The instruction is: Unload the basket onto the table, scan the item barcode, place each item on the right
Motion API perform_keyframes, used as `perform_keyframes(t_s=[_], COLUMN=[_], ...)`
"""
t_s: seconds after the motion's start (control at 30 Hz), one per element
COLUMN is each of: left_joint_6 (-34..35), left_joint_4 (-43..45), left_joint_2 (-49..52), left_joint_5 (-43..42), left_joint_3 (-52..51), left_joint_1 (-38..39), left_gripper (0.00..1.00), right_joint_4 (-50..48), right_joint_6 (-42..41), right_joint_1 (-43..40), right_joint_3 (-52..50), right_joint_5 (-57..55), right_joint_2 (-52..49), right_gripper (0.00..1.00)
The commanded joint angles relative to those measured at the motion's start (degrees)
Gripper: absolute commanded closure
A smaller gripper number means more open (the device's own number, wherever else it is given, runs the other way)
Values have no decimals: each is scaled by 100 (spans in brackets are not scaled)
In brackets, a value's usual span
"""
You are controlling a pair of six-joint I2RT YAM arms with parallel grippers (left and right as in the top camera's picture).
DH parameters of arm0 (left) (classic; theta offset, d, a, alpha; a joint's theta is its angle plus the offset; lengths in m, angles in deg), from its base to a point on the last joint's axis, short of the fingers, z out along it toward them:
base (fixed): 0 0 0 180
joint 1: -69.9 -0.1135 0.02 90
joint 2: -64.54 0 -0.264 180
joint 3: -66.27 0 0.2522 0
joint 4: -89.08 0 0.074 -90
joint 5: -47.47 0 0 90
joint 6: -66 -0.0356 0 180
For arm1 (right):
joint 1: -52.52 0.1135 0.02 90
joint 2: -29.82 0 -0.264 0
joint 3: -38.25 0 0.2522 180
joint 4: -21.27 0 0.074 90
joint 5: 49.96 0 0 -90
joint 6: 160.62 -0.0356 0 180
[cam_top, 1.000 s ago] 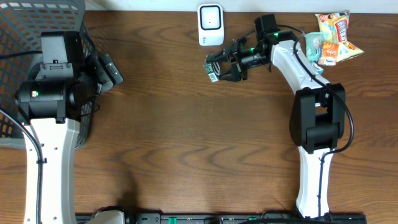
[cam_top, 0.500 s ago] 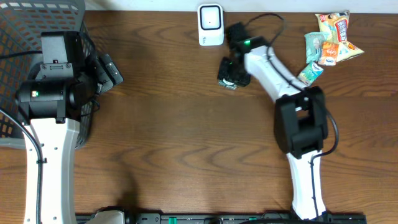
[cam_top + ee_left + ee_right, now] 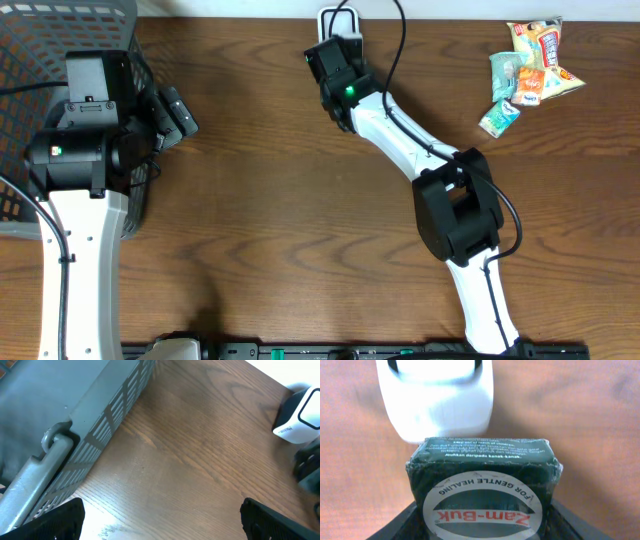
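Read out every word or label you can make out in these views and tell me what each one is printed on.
"Zam-Buk": red letters, upside down in the right wrist view, in the white oval on the green box, close to the white scanner.
"FOR GENTLE HEALING": also upside down, along that oval's rim.
Small white print on the box's upper face: too small to read.
Snack packets in the overhead view: print too small to read.

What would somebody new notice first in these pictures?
The right gripper holds a dark green Zam-Buk box close in front of the white scanner at the table's far edge. Colourful snack packets lie in the far right corner, and a grey basket stands at the left.
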State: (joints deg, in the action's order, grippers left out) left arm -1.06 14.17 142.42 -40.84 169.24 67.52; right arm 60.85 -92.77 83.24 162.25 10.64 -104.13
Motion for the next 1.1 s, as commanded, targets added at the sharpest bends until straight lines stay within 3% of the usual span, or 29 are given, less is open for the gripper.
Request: perform_keyframes(t_s=[0.0, 0.07, 0.27, 0.33, 0.43, 0.63, 0.93, 1.07], left_joint_6=[50, 52, 50, 52, 50, 50, 50, 50], left_joint_4=[-11, -11, -11, -11, -11, -11, -11, -11], left_joint_2=[-33, -33, -33, -33, -33, -33, -33, -33], left_joint_5=[31, 31, 31, 31, 31, 31, 31, 31], left_joint_3=[0, 0, 0, 0, 0, 0, 0, 0], left_joint_1=[-24, -24, -24, -24, -24, -24, -24, -24], left_gripper=[2, 2, 2, 2, 2, 2, 2, 2], right_joint_4=[-664, -1145, -2583, -3156, -3464, -4308, -4094, -3381], right_joint_6=[678, 822, 944, 1176, 1196, 1207, 1259, 1237], right_joint_1=[-101, -111, -129, -164, -192, -339, -442, -280], right_joint_3=[0, 0, 0, 0, 0, 0, 2, 2], right_joint_5=[-494, -474, -424, 160, 715, 728, 706, 723], right_joint_2=[238, 238, 223, 177, 122, -203, -308, 0], right_gripper=[45, 41, 41, 37, 33, 30, 24, 24])
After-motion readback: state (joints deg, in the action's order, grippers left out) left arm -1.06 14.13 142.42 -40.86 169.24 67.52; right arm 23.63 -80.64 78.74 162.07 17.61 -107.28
